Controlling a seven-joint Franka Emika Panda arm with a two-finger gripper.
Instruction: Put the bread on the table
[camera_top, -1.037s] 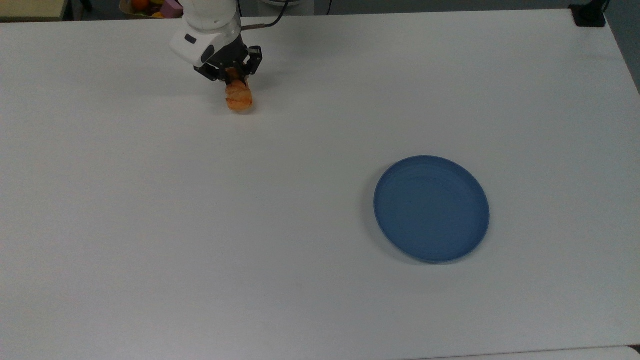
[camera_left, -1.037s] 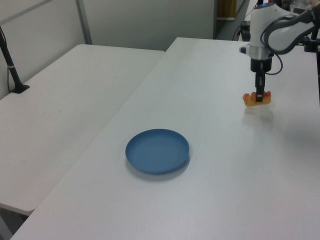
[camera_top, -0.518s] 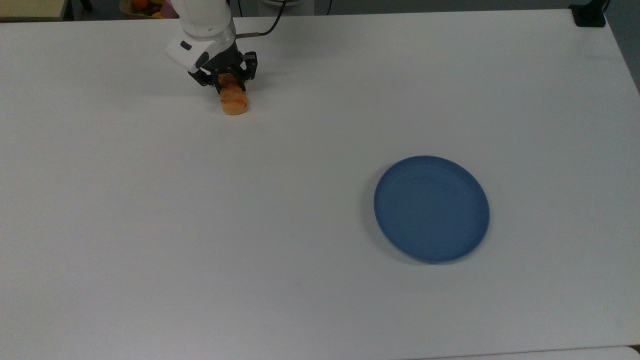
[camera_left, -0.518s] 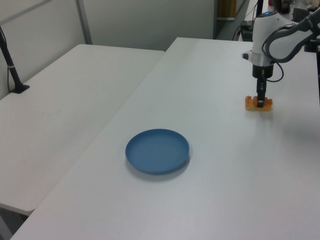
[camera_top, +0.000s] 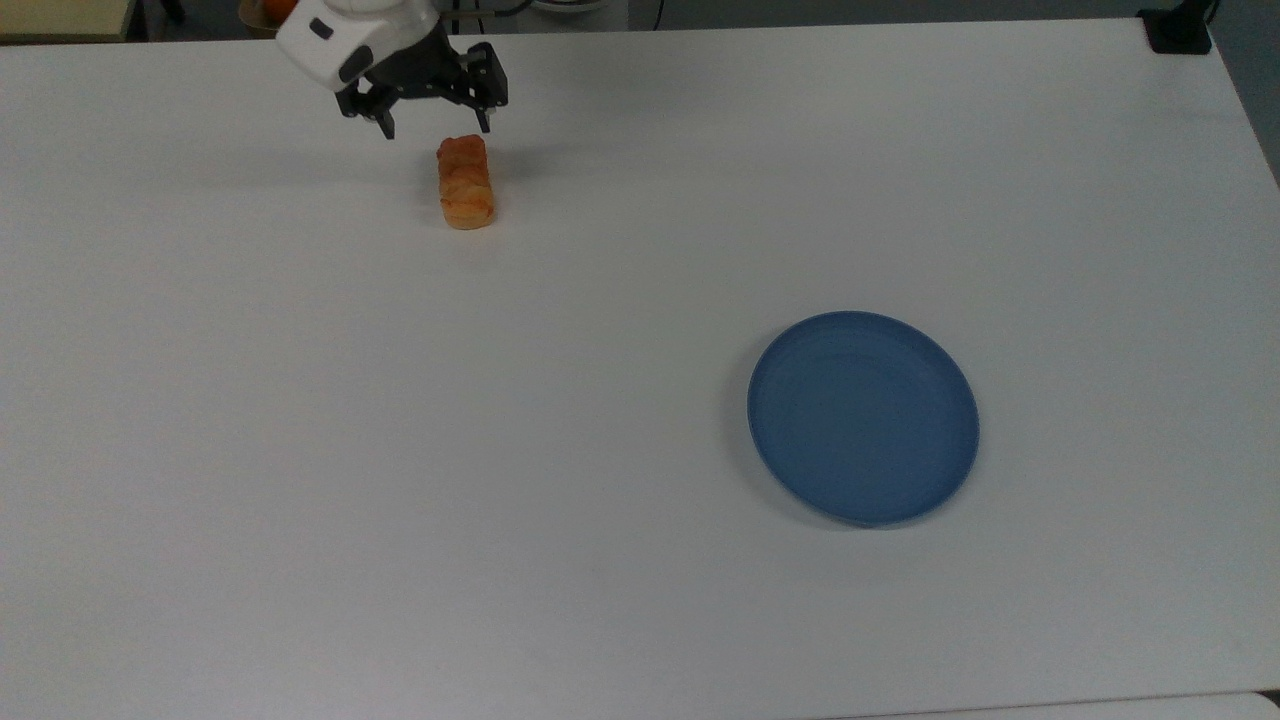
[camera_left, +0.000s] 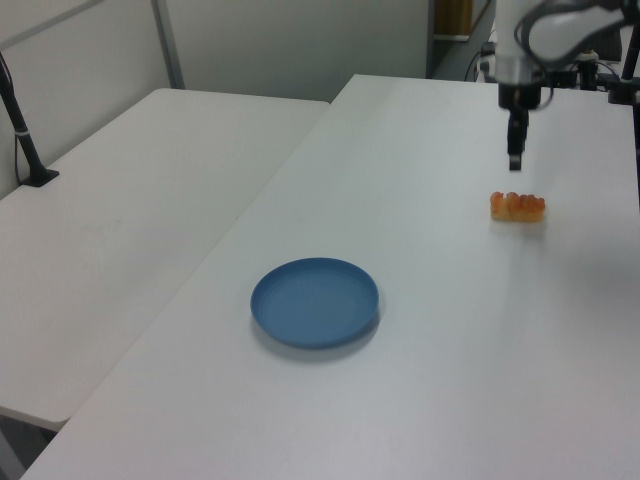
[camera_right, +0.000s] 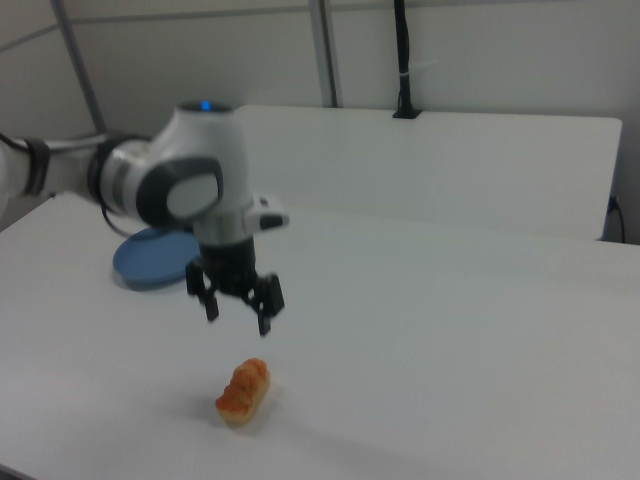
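Now the bread (camera_top: 466, 182) lies flat on the white desk (camera_top: 620, 560), well apart from the blue plate (camera_top: 864, 417), which sits bare. Half a second ago the claw (camera_top: 435, 124) was down over the roll; it has since let go and lifted, its fingers (camera_right: 267, 305) spread wide and holding nothing, hanging just above the roll's far end. From the right view the roll seems settled, though I can't swear it isn't rocking. To my eye the job looks done.

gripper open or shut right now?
Open. In the top view the gripper has its fingers spread wide with nothing between them, raised clear of the bread, which lies on the table.
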